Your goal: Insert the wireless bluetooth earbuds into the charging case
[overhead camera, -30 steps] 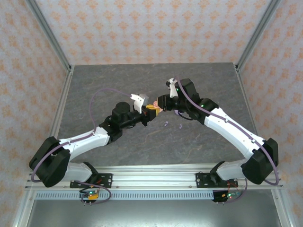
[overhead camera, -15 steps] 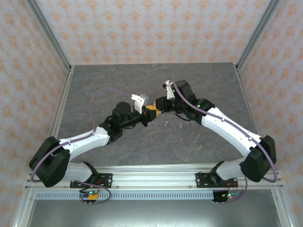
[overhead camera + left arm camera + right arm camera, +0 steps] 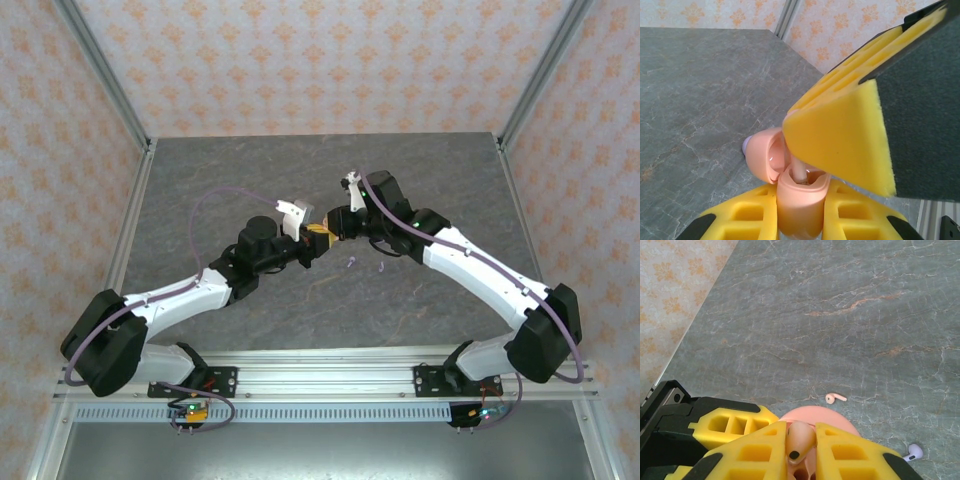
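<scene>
Left claw [image 3: 800, 210] clenched on the pink charging case [image 3: 797, 205], right claw [image 3: 801, 450] pinching a light, slippery pink earbud [image 3: 800, 437], best gripped across its body.

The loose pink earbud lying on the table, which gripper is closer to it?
Probably the right. The right gripper hangs over the pink case, the pink earbud lying just beyond it. The left gripper meets it from the opposite side.

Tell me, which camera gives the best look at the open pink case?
The left wrist view: the pink case sits close up between yellow pads, lid tipped open, an earbud stem entering it. The right wrist view catches its rounded edge behind the fingers and a bit of its sockets between them. From the top camera it is hardly visible where the grippers meet.
</scene>
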Robot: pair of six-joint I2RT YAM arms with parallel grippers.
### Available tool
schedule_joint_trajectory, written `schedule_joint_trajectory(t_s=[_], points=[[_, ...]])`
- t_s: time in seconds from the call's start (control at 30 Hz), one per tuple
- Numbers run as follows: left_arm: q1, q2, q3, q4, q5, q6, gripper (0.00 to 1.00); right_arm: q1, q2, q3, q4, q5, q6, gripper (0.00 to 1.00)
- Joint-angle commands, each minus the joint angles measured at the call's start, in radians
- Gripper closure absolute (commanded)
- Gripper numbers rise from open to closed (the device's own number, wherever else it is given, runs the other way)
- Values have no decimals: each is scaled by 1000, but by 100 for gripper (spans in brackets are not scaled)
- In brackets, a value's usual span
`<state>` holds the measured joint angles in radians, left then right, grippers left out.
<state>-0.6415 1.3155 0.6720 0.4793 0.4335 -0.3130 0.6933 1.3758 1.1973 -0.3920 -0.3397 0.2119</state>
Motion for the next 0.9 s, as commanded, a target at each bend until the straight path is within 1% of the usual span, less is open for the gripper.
schedule_joint_trajectory(t_s=[0.0, 0.27, 0.43, 0.7, 0.87], points=[[0, -45, 27, 12, -38, 29, 97, 5, -34, 8, -52, 42, -8, 82], [0, -50, 26, 5, -46, 37, 98, 5, -31, 5, -56, 41, -8, 82], [0, -46, 28, 19, -25, 35, 97, 5, -19, 8, -64, 16, -14, 82], [0, -39, 41, 13, -33, 36, 98, 7, 4, 18, -83, -45, -29, 82], [0, -33, 48, 15, -32, 39, 98, 6, 12, 22, -109, -51, -44, 82]])
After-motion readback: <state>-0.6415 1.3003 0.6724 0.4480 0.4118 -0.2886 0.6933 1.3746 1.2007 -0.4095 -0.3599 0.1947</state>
